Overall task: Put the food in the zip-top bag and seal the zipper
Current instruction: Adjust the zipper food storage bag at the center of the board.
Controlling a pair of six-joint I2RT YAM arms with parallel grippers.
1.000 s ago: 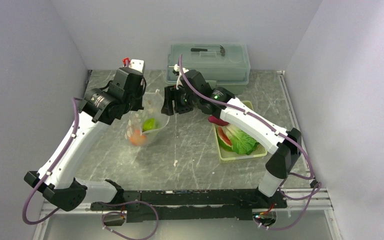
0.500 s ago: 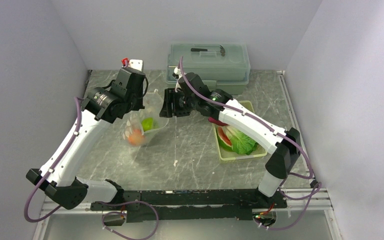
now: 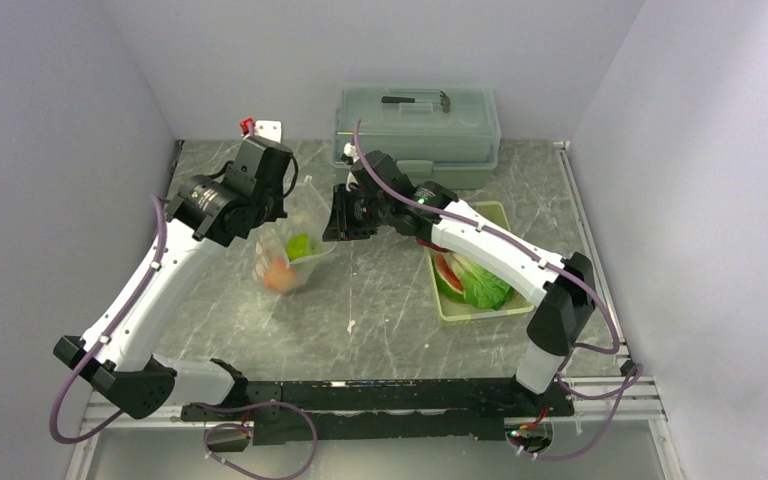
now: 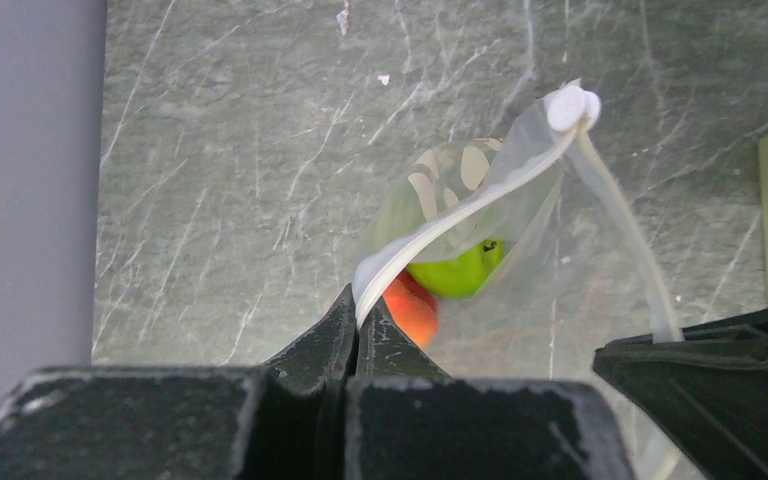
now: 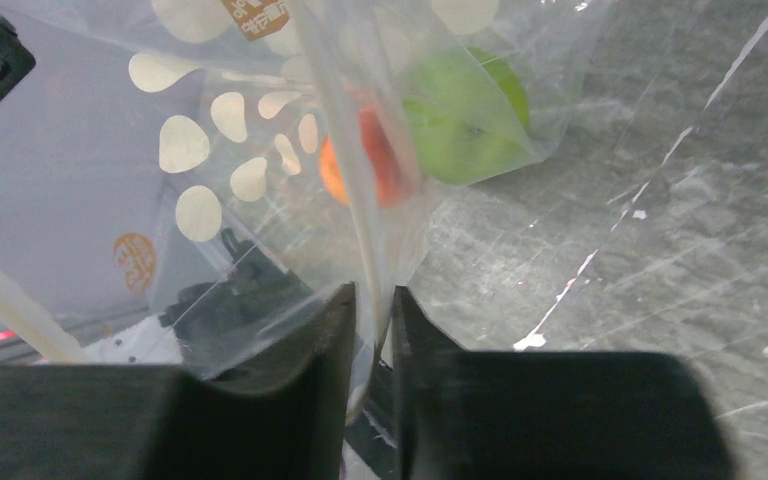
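Observation:
The zip-top bag (image 3: pixel 298 235), clear with white dots, hangs just above the table between both arms. It holds a green fruit (image 3: pixel 302 245) and an orange-red fruit (image 3: pixel 278 275). My left gripper (image 4: pixel 357 315) is shut on the zipper (image 4: pixel 460 215) at the bag's left corner. My right gripper (image 5: pixel 372 300) has its jaws closed to a narrow slit on the bag's (image 5: pixel 260 150) opposite mouth edge (image 5: pixel 345 180). The mouth gapes between the two grips. Lettuce (image 3: pixel 485 285), a watermelon slice (image 3: pixel 447 272) and a magenta root (image 3: pixel 435 243) lie in the tray, partly under the right arm.
A pale yellow-green perforated tray (image 3: pixel 460 315) sits right of centre. A lidded grey-green box (image 3: pixel 418 125) stands against the back wall, close behind the right gripper. A small white and red fixture (image 3: pixel 265 127) is at the back left. Walls close in on both sides.
My right gripper has moved a little left to the bag's mouth and its jaws have closed on the edge. The left gripper keeps its grip, and the bag hangs slightly straighter.

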